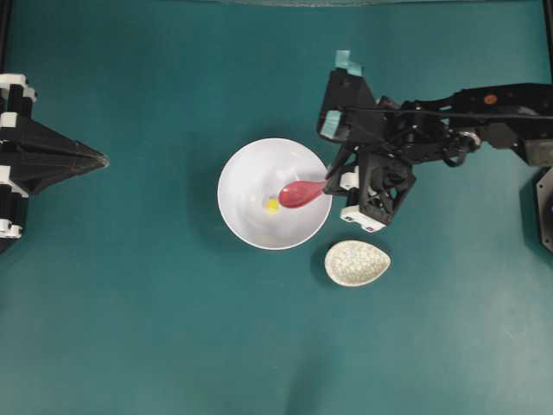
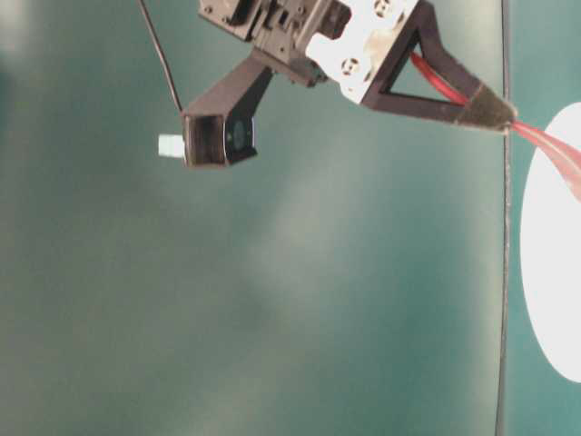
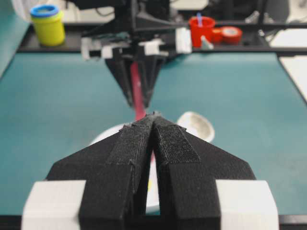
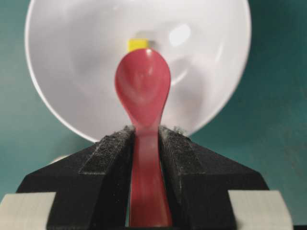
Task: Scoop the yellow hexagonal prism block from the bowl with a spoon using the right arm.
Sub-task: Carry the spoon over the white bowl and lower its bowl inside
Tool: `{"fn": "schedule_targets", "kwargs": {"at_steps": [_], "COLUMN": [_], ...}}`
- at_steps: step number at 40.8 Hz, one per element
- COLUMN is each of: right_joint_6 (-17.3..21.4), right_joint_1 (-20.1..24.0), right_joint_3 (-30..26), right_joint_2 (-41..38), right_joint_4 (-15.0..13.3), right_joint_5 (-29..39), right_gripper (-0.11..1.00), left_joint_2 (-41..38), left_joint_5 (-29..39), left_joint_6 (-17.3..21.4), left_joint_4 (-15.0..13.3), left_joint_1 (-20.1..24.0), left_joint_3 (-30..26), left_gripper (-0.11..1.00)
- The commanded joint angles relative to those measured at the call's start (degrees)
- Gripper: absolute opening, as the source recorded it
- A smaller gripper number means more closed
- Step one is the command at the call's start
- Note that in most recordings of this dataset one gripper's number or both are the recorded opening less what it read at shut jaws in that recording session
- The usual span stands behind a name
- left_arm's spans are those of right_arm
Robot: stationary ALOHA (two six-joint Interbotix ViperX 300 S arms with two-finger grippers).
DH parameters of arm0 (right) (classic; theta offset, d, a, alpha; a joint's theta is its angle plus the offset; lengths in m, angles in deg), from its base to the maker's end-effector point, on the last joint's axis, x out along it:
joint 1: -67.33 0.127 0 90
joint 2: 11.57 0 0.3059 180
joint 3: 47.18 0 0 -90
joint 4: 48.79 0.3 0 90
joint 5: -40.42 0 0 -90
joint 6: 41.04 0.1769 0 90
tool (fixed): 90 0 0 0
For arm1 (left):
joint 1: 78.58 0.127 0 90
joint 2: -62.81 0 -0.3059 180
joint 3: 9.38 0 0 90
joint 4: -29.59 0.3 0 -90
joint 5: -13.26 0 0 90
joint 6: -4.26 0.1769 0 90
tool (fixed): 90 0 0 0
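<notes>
A teal green table [image 1: 130, 328] fills the overhead view, evenly lit, with soft shadows. In the left wrist view, a black ledge [image 3: 57, 45] runs along its far edge. On it stand a yellow jar with blue lid [image 3: 47, 24], a red cup [image 3: 201, 29] and a red tape roll [image 3: 231, 34].

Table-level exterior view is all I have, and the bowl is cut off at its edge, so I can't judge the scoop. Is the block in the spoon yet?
Observer: No. The yellow hexagonal prism block lies on the floor of the bowl, just beyond the tip of the spoon, whose scoop is empty.
Operator: Is the grip on the handle square?
Observer: Yes; the right gripper clamps the handle from both sides, scoop facing up.
Operator: Anything near the bowl?
Observer: A speckled dish sits beside it, apart from its rim. The left gripper is shut, well clear.
</notes>
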Motion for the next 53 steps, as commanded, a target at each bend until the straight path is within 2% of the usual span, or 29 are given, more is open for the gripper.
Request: {"fn": "schedule_targets", "kwargs": {"at_steps": [1,10,31,41,53], "right_joint_6": [0.18,0.44,0.88,4.04,5.45], "right_joint_1": [-0.18,-0.18,-0.18,-0.26,-0.26], "right_joint_3": [-2.64,-4.13,-4.22,-4.22,-4.31], "right_joint_2": [-0.18,-1.32,-1.58,-2.11,-2.55], "right_joint_4": [0.00,0.00,0.00,0.00,0.00], "right_joint_5": [1.67,5.27,5.36,5.36,5.10], "right_gripper": [0.24,0.24,0.24,0.24,0.23], "left_joint_2": [-0.35,-0.35,-0.35,-0.35,-0.35], "left_joint_5": [-0.53,-0.44,-0.53,-0.44,-0.53], "left_joint_6": [0.18,0.18,0.18,0.18,0.18], "left_joint_4": [0.18,0.18,0.18,0.18,0.26], "left_joint_1": [-0.09,-0.09,-0.09,-0.09,-0.09], "left_joint_3": [-1.32,-1.32,-1.32,-1.32,-1.32], "left_gripper": [-0.01,-0.01,-0.01,-0.01,-0.01]}}
